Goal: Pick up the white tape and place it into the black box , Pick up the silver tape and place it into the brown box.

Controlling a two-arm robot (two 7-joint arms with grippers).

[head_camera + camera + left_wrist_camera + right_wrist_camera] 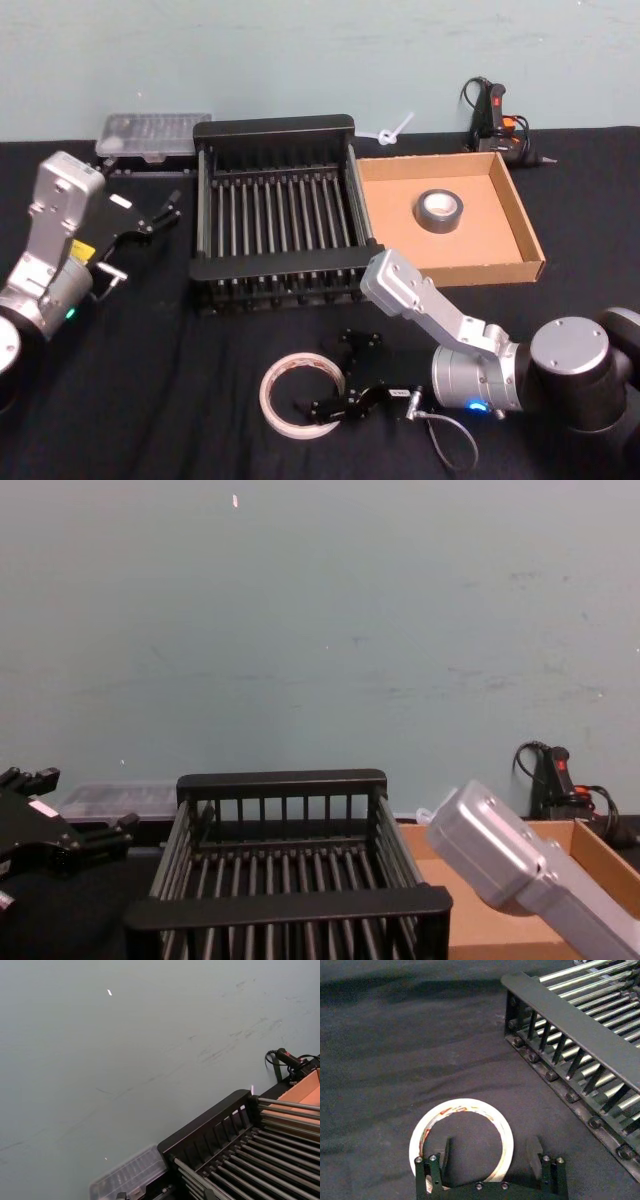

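- White tape (302,394) lies flat on the cloth, in front of the black box (273,128).
- Right gripper (348,377), jaws wide, straddles the ring's right-hand rim.
- Left gripper (150,214), open, is parked well apart.
- Silver tape (439,209) sits in the brown box (525,237).

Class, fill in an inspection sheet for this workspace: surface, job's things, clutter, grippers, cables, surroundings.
Surface: black cloth.
Job's things: white tape flat on the cloth; silver tape in the brown box; black box holds nothing.
Clutter: clear case, glue gun, white tie.
Grippers: right gripper open, straddling the white tape's rim; left gripper open, left of the black box.
Cables: glue gun's cord; loop at right wrist.
Surroundings: pale green wall.
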